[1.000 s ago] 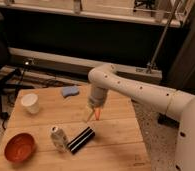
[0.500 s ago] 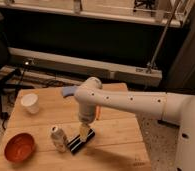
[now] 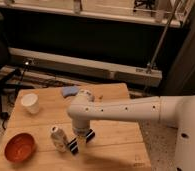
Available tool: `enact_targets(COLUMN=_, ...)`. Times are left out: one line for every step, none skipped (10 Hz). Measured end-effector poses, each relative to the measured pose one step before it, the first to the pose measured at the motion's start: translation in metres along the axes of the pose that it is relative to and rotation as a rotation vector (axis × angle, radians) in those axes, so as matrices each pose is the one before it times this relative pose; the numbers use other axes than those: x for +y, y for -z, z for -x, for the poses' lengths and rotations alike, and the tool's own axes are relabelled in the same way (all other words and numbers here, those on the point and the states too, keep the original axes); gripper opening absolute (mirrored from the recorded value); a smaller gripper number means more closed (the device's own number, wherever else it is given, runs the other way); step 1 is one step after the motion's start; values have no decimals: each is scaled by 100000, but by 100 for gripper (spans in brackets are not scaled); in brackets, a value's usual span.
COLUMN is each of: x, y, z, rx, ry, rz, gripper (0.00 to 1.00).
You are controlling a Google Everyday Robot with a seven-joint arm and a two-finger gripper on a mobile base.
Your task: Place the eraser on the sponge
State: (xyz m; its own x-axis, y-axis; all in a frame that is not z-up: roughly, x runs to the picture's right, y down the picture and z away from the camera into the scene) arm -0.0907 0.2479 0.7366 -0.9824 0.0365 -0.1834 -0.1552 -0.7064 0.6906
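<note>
One eraser (image 3: pixel 72 146): long black block lying aslant on the front part of the desk (image 3: pixel 113 137), just right of the can; its middle is hidden under the claw.
Claw (image 3: pixel 81 135): lowered onto the eraser's middle; how far open it is, and whether it has hold, cannot be told.
Arm (image 3: pixel 126 109): white, reaching in from the right, roughly level over the desk, turned downward at the wrist.
Sponge (image 3: pixel 69 91): light blue, near the desk's far edge, well apart from the eraser.
Can (image 3: pixel 58 138): silvery, upright.
Cup (image 3: pixel 30 103): white, far left.
Bowl (image 3: pixel 19 146): orange-red, front left.
</note>
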Motion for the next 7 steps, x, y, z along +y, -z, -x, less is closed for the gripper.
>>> enact_targets(x=24, y=-526, z=27, rx=-1451, ry=1379, rz=1007, gripper=80)
enact_targets(x=101, y=-469, z=104, rx=-1711, ry=953, rz=1339, gripper=80)
enact_targets(x=127, y=-530, z=18, rx=-2047, ry=1155, rz=1851, gripper=80)
enact_targets(x=68, y=-422, z=-39, rx=-1745, ry=1101, rz=1306, gripper=80)
enact_targets(x=-19, y=-380, z=-135, rx=-1110, ry=795, rz=591, gripper=80)
enact_targets(x=-105, y=-527, z=27, rx=-1156, ry=128, rz=181, gripper=80)
enact_targets(x=-104, y=-304, z=3, rx=-416, ry=-254, rz=-360, gripper=80)
